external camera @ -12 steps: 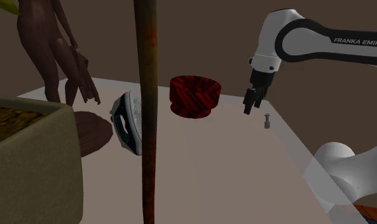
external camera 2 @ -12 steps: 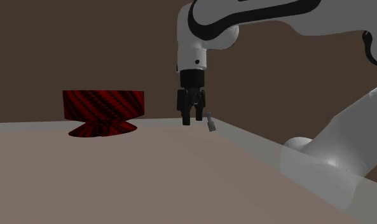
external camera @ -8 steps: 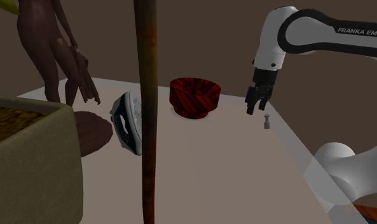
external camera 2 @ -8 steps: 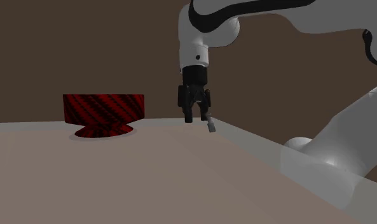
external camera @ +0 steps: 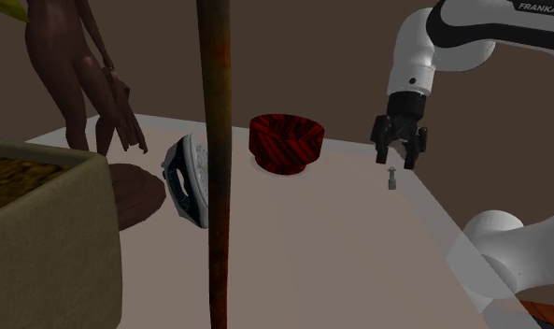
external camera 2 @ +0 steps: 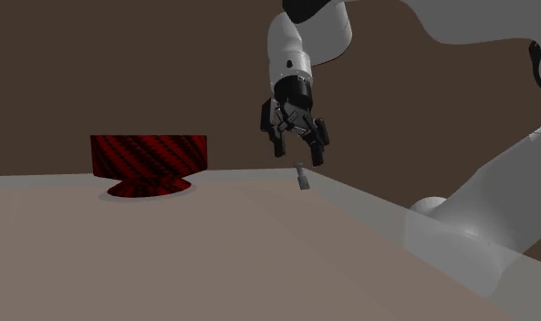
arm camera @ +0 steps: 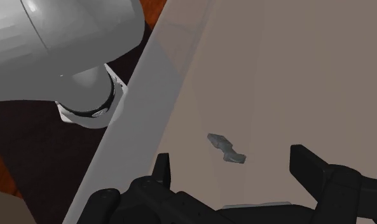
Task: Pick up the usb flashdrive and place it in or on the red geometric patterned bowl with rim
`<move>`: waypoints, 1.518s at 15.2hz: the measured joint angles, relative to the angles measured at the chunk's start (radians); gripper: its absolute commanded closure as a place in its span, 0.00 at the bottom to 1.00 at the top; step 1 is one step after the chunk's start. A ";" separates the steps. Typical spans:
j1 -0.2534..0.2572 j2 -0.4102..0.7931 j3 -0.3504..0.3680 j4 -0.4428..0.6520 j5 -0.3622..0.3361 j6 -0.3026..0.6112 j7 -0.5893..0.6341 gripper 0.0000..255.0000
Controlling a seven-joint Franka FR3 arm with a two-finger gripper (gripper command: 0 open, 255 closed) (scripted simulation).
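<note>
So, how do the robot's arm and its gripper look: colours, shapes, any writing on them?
The arm is built of rounded, glossy white links, with dark bands at the joints. White FRANKA lettering runs along a dark stripe. The gripper is all black and blocky, with two short fingers.

The pale, matte table (external camera: 340, 224) I work at, from the shoulder view. A small grey usb flashdrive (external camera: 392, 178) sits close to the edge on that view's right, the side where my stand is. It is well apart from the red, dark-striped bowl (external camera: 285, 142), which rests on its flared foot nearer the far edge. Left of the bowl, a grey-and-white iron (external camera: 186, 178) lies tilted on its side. Just beyond it is the round brown base (external camera: 134, 192) of a dark figure statue (external camera: 78, 75).
</note>
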 measured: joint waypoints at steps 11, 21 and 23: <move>-0.002 -0.052 0.025 -0.104 0.028 0.049 0.012 0.00; -0.002 -0.052 0.026 -0.104 0.028 0.049 0.012 1.00; -0.002 -0.052 0.026 -0.104 0.028 0.049 0.012 1.00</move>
